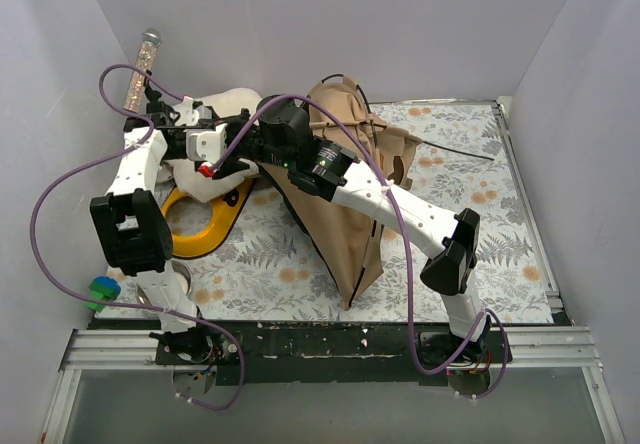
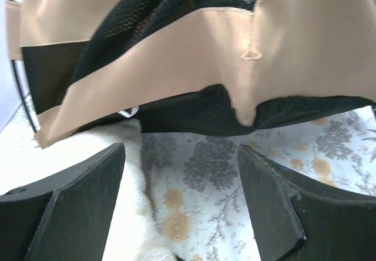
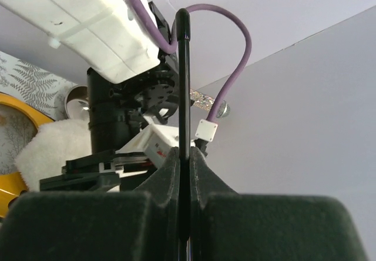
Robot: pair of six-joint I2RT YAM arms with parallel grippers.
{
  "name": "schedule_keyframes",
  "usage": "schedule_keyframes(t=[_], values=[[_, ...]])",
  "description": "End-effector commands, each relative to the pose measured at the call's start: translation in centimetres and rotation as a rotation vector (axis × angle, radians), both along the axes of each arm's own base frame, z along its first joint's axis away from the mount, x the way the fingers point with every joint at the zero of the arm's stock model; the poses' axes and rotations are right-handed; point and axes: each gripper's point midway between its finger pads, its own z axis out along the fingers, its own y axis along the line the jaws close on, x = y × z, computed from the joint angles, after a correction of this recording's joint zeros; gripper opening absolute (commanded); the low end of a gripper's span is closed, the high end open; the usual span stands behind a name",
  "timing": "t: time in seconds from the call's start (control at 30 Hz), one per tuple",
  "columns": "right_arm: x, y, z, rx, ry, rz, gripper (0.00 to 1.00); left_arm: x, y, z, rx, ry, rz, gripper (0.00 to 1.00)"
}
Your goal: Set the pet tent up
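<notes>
Right wrist view first: my right pincer (image 3: 184, 155) is clamped shut on a thin black pole (image 3: 183, 79), which rises straight up out of the pads. Past it I see the left arm's wrist (image 3: 111, 114) and a purple cable (image 3: 235, 55). Lower left are the fluffy white cushion (image 3: 47, 149) and a slice of the yellow bowl stand (image 3: 12, 105).

On the left wrist view, my left pincer (image 2: 182, 178) has its fingers (image 2: 82, 190) spread with nothing between them, poised over the floral mat (image 2: 211, 173). Just beyond the tips hangs the pet tent (image 2: 176, 61), tan fabric over dark mesh lining, with its lower edge off the mat. The cushion lies beneath the left finger.

From the top view, the tent sits mid-bench as a slumped tan heap, running from the far centre toward the near edge. My right arm (image 1: 390, 199) reaches across it, and both pincers meet at its far-left side. The cushion is at the far left, with the bowl stand just nearer.
</notes>
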Motion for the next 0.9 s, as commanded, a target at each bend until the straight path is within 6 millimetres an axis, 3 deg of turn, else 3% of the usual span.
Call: schedule_keyframes(t=[0.0, 0.17, 0.67, 0.8, 0.87], values=[[-1.3, -2.5, 7.3, 0.176, -0.075, -0.008, 0.01, -3.9, -2.8, 5.9, -0.294, 0.030, -0.082, 0.75], [-1.3, -2.6, 7.3, 0.177, -0.076, -0.011, 0.01, -5.1, -2.9, 5.8, -0.296, 0.059, -0.081, 0.78], [-1.3, -2.7, 7.3, 0.177, -0.077, -0.007, 0.01, -6.4, -4.3, 8.7, -0.293, 0.013, -0.139, 0.74], [-1.4, -2.7, 7.3, 0.177, -0.071, -0.006, 0.01, -6.2, -4.5, 9.7, -0.288, -0.017, -0.151, 0.62], [-1.3, -2.9, 7.2, 0.176, -0.071, -0.010, 0.01, -6.4, -4.7, 10.1, -0.287, -0.025, -0.161, 0.49]])
